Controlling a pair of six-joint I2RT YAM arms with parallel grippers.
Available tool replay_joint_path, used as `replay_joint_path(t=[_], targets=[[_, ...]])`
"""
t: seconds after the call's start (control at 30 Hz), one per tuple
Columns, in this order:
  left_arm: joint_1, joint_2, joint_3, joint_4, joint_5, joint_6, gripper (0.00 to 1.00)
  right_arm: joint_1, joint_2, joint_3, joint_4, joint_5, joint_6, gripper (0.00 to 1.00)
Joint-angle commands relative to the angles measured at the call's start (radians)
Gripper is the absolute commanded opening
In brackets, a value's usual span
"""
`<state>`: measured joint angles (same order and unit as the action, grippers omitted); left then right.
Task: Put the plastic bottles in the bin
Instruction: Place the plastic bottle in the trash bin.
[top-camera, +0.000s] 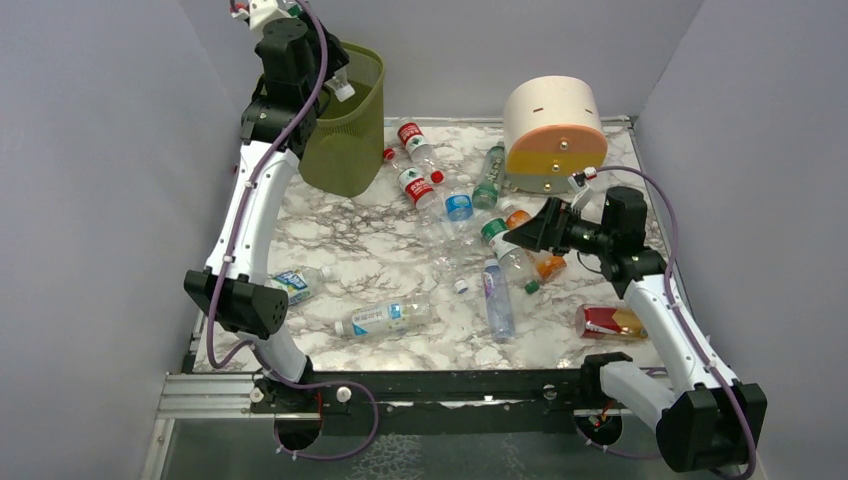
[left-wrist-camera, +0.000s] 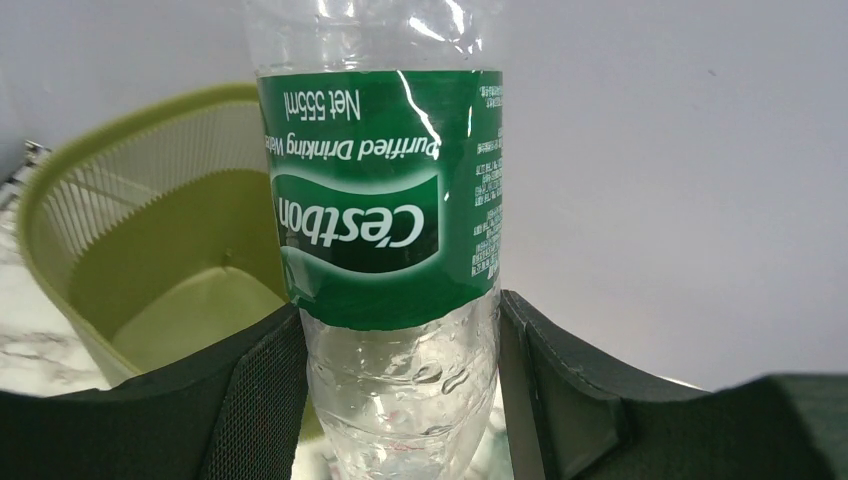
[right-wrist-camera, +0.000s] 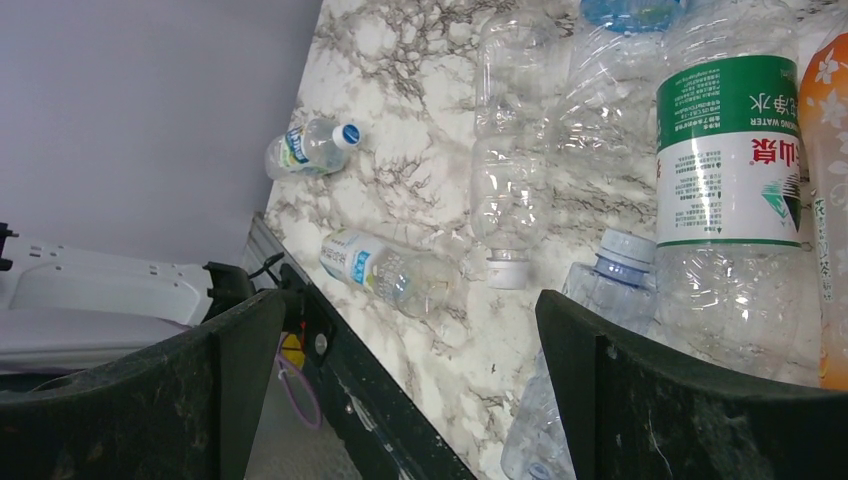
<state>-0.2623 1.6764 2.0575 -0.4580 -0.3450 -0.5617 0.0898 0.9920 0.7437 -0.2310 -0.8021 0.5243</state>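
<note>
Plastic bottle (left-wrist-camera: 385, 200), green-labelled, is clamped in the left gripper (left-wrist-camera: 400, 395) at the upper left of the overhead view. It seems to sit at the bin (left-wrist-camera: 130, 175) rim rather than squarely over the mouth. Let go here, it could clip the rim and tumble outside. The right gripper (right-wrist-camera: 410, 385) gapes wide above scattered bottles (right-wrist-camera: 510, 170).

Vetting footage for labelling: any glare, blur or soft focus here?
Left wrist: the green-label bottle is sharp with a glare streak, the bin behind it softer. Right wrist: near fingers dark and soft, bottles crisp. Top external: even light, faint shadows.
</note>
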Motion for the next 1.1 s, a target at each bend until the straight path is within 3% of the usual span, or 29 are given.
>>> replay_joint_path(t=[0.0,0.4,0.63,1.0,1.07], targets=[[0.071,0.018,0.029,0.117,0.022,0.056,0.64,0.002,-0.024,-0.013,-0.009,-0.03,0.009,1.0],[0.135,0.176,-0.019,0.229,0.015,0.136,0.63,0.002,0.005,-0.009,0.005,-0.029,0.006,1.0],[0.156,0.262,0.028,0.229,0.049,0.162,0.65,0.002,0.011,0.031,-0.023,-0.015,-0.002,1.0],[0.182,0.252,0.035,0.212,0.114,0.152,0.86,0.001,-0.005,0.051,-0.062,-0.002,-0.011,1.0],[0.182,0.242,0.04,0.2,0.125,0.151,0.96,0.002,-0.012,0.056,-0.068,0.0,-0.012,1.0]])
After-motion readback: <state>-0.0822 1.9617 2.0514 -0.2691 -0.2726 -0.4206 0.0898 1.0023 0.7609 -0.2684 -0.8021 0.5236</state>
